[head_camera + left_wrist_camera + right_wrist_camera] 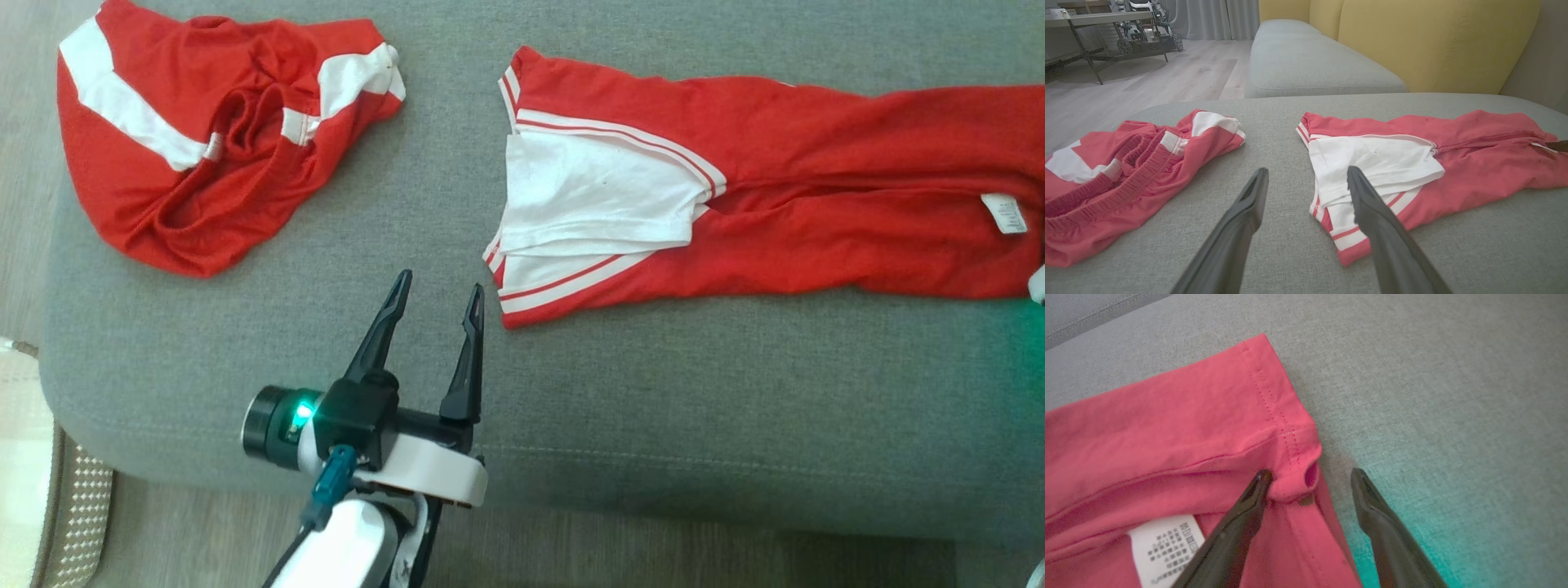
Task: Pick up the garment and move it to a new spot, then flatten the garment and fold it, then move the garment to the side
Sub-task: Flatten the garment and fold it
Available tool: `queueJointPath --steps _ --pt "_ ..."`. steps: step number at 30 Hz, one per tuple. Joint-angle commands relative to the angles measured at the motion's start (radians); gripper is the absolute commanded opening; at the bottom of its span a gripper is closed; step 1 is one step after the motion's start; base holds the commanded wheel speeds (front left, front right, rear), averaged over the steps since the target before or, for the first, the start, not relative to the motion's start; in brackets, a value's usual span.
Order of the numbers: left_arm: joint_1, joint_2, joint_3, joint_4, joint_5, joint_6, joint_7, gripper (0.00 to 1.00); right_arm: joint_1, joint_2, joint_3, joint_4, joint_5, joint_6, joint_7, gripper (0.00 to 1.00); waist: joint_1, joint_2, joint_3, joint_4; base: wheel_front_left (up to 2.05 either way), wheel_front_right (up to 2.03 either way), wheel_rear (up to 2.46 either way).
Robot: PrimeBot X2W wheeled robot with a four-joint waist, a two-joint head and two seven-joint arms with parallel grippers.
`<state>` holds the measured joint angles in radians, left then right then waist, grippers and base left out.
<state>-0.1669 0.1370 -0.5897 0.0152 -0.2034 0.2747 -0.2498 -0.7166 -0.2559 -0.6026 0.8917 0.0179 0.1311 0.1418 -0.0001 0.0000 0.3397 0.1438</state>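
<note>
On the grey sofa seat point(653, 392) | long red and white cloth garment point(816, 139) looks light, floppy; best grabbed by hem corner point(1290, 449) | left gripper point(438, 290) wide, empty | right gripper point(1310, 473) wide at hem.

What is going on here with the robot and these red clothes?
A two-armed robot is working on a red and white shirt spread across a grey sofa. Its right claw is open at the shirt's hem corner by the label. Its left claw hangs open near the other end. Crumpled red shorts lie apart.
</note>
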Motion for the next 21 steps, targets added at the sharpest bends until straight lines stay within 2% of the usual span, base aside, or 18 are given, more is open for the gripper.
queueJointPath --steps 1,5,6,7,8,10,11,21 --pt "-0.001 -0.004 0.041 -0.025 0.012 -0.003 -0.012 1.00 -0.035 -0.013 0.016 -0.017 -0.009 0.000 0.011 1.00 0.0001 0.0000 0.000 -0.001 0.00 0.00 0.00" --pt "-0.001 -0.019 0.060 -0.018 0.030 -0.030 -0.012 1.00 -0.042 -0.002 0.024 0.051 -0.028 0.000 0.058 1.00 0.0001 0.0000 -0.007 -0.007 0.00 0.00 0.00" --pt "0.001 -0.022 0.065 -0.017 0.035 -0.035 -0.012 1.00 -0.043 0.001 0.027 0.066 -0.028 0.000 0.070 0.96 0.0001 0.0000 -0.010 -0.008 0.00 0.00 0.00" --pt "0.002 -0.025 0.069 -0.016 0.039 -0.040 -0.012 1.00 -0.044 0.005 0.027 0.081 -0.023 0.000 0.081 0.87 0.0001 0.0000 -0.013 -0.010 0.00 0.00 0.00" --pt "0.004 -0.028 0.073 -0.015 0.043 -0.045 -0.012 1.00 -0.045 0.010 0.029 0.095 -0.015 0.000 0.092 0.69 0.0001 0.0000 -0.015 -0.011 0.00 0.00 0.00" --pt "0.009 -0.033 0.080 -0.013 0.050 -0.054 -0.012 1.00 -0.048 0.015 0.037 0.117 0.003 0.000 0.104 0.10 0.0001 0.0000 -0.021 -0.015 0.00 0.00 0.00" --pt "0.012 -0.035 0.083 -0.013 0.054 -0.058 -0.012 1.00 -0.048 0.014 0.043 0.122 0.010 0.000 0.102 0.00 0.0001 0.0000 -0.023 -0.016 0.00 0.00 0.00" --pt "0.044 -0.049 0.120 -0.015 0.083 -0.083 -0.012 1.00 -0.046 -0.060 0.049 0.098 0.031 0.000 0.011 0.00 0.0001 0.0000 -0.054 -0.053 0.00 0.00 0.00"
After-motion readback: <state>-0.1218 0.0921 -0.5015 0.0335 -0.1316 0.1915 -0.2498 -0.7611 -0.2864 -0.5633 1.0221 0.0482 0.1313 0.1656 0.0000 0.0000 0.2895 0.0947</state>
